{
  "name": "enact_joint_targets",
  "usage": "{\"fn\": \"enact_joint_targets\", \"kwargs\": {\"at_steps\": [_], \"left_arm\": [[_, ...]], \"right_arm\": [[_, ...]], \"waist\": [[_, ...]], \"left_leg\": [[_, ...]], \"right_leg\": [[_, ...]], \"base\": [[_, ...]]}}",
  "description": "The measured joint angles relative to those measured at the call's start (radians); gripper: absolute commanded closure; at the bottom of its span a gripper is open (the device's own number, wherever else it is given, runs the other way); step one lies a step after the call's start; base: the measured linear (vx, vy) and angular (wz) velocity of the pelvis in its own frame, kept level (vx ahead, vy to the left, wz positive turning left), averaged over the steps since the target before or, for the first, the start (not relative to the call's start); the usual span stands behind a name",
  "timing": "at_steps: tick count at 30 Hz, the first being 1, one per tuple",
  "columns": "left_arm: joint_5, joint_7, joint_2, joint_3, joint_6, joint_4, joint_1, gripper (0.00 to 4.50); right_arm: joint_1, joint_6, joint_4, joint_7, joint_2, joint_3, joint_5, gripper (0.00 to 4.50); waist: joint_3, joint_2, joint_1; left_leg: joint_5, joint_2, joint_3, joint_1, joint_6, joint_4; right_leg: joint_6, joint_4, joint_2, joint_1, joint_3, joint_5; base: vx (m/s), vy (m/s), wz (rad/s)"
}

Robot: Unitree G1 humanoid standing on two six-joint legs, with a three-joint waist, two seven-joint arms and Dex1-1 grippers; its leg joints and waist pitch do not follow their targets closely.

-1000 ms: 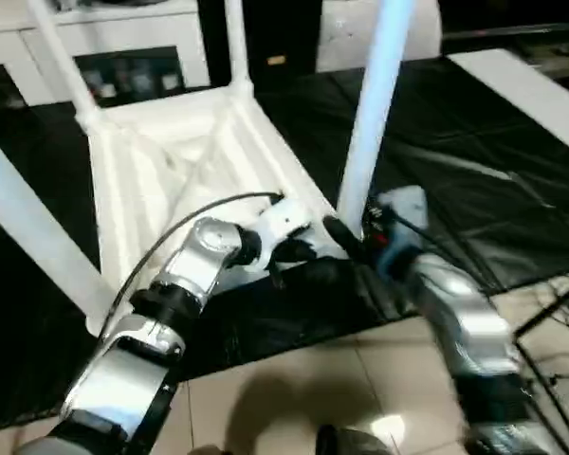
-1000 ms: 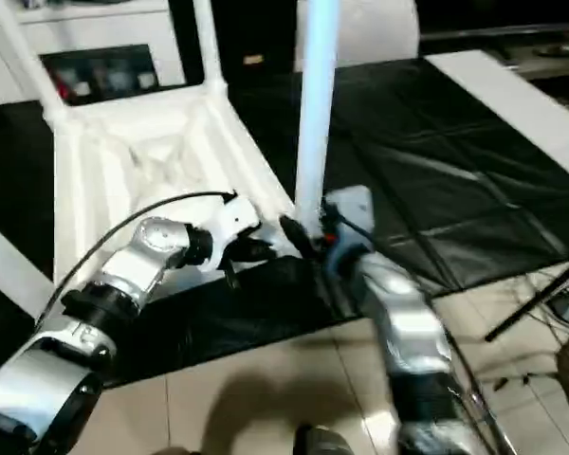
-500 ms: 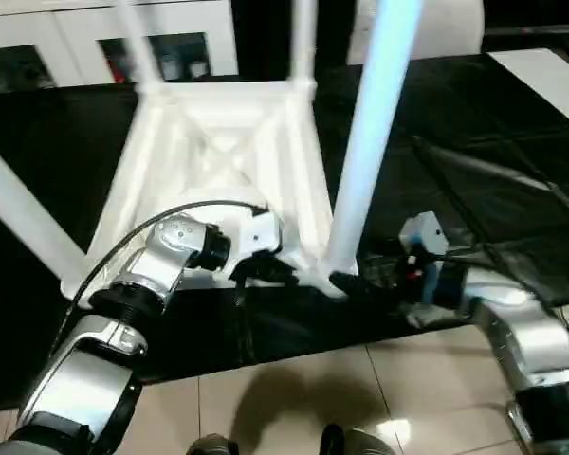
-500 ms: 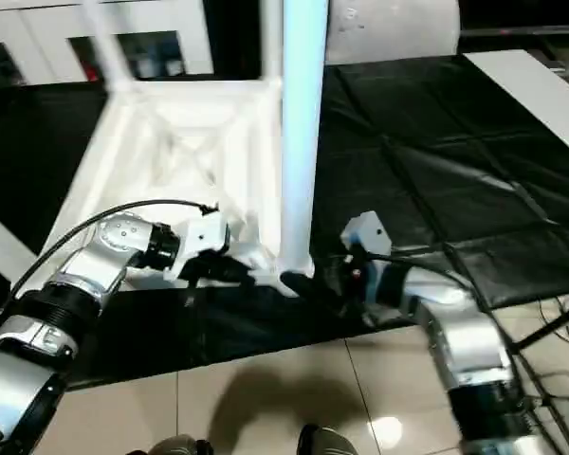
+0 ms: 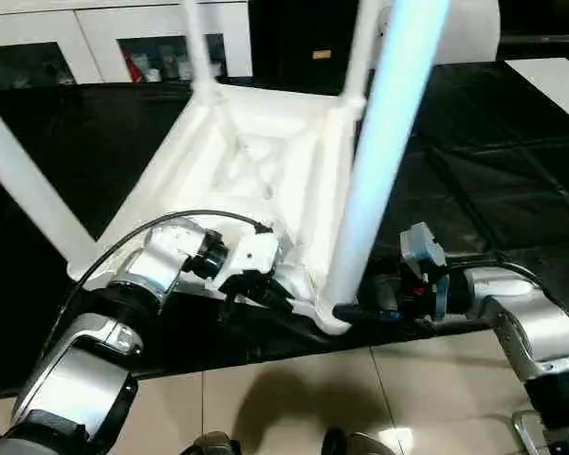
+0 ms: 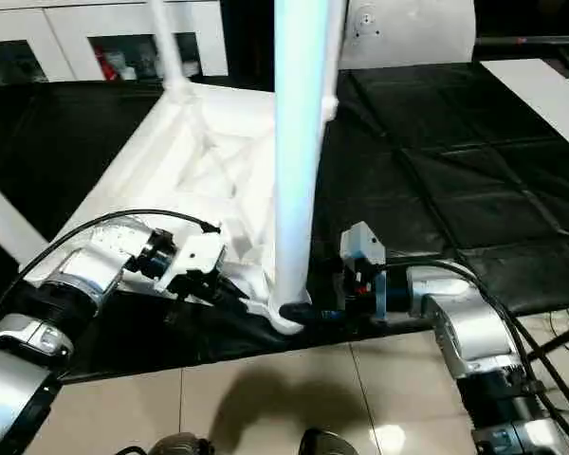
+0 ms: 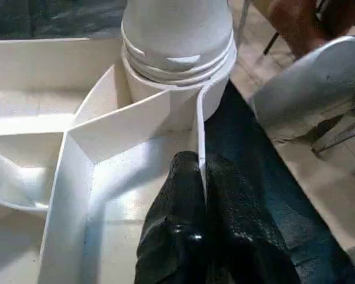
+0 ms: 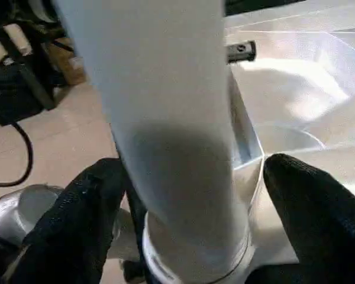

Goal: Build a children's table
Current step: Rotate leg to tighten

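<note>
White leg (image 6: pixel 297 142) upright in table's (image 6: pixel 209 161) corner socket (image 7: pixel 176 62).

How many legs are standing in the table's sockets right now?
4: the near leg between the right gripper fingers, one at the left corner, two at the far corners. None looks hidden.

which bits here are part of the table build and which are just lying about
Part of the job:
- upside-down table top
- near leg in its corner socket
- left gripper, pinching the top's rim
- right gripper, fingers either side of that leg

Just lying about:
- white cabinets
- flat white panel
- black cover on the work table
</note>
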Motion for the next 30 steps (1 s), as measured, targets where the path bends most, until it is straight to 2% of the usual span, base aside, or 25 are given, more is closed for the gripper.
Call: {"fn": "enact_joint_targets", "kwargs": {"at_steps": [2,4,6,14,17,19,25,30], "left_arm": [[0.0,-0.01,-0.004,-0.005,-0.008,0.001,-0.002,4.5],[0.0,-0.017,-0.007,-0.008,-0.011,0.008,-0.006,4.5],[0.0,-0.021,-0.01,-0.009,-0.015,0.019,-0.013,4.5],[0.003,-0.022,-0.01,-0.011,-0.03,0.032,-0.019,4.5],[0.004,-0.026,-0.011,-0.011,-0.032,0.032,-0.02,4.5],[0.004,-0.026,-0.011,-0.011,-0.033,0.037,-0.022,4.5],[0.0,-0.026,-0.015,-0.01,-0.029,0.038,-0.022,4.5],[-0.009,0.007,-0.021,0.014,0.036,0.036,-0.017,4.5]], "right_arm": [[-0.004,0.0,0.004,0.013,0.0,0.012,0.0,0.81],[-0.005,0.0,0.009,0.023,0.0,0.019,0.001,1.18],[-0.005,0.0,0.02,0.033,0.0,0.021,0.001,1.22],[-0.009,0.0,0.031,0.062,0.0,0.027,0.002,2.03],[-0.015,0.001,0.032,0.067,-0.004,0.029,0.002,2.12],[-0.015,0.003,0.032,0.068,-0.005,0.029,0.002,2.33],[-0.014,0.01,0.028,0.065,-0.004,0.029,0.002,2.43],[0.047,0.035,-0.024,-0.042,0.049,-0.01,0.011,2.44]], "waist": [[0.0,0.0,0.003],[0.0,0.0,0.004],[0.0,0.0,0.004],[0.0,-0.001,0.004],[0.0,-0.001,0.004],[0.0,-0.001,0.004],[0.0,-0.001,0.004],[-0.001,-0.001,0.003]], "left_leg": [[0.0,0.0,0.0,0.0,0.0,0.0],[0.0,0.0,0.0,0.0,0.0,0.0],[0.0,0.0,0.0,0.0,0.0,0.001],[0.0,0.001,0.0,0.0,0.0,0.002],[0.0,0.001,0.0,0.0,0.0,0.002],[0.0,0.001,0.0,0.0,0.0,0.002],[0.0,0.001,0.0,0.0,0.0,0.003],[0.001,0.001,0.001,0.002,-0.002,0.003]], "right_leg": [[0.001,0.001,0.0,0.0,0.0,-0.001],[0.001,0.001,-0.001,0.0,0.0,-0.001],[0.001,0.002,-0.001,0.0,0.0,-0.001],[0.003,0.004,-0.001,0.0,0.0,-0.003],[0.001,0.004,-0.001,0.0,0.0,-0.002],[0.001,0.004,-0.001,0.0,0.0,-0.002],[0.001,0.005,-0.001,0.0,0.0,-0.002],[0.003,0.006,-0.001,0.001,0.0,-0.003]], "base": [[0.0,0.0,0.0],[0.0,0.0,0.0],[0.0,0.0,0.0],[0.0,0.0,0.0],[0.0,0.0,0.0],[0.0,0.0,0.0],[0.0,0.0,0.0],[0.0,0.0,0.0]]}}
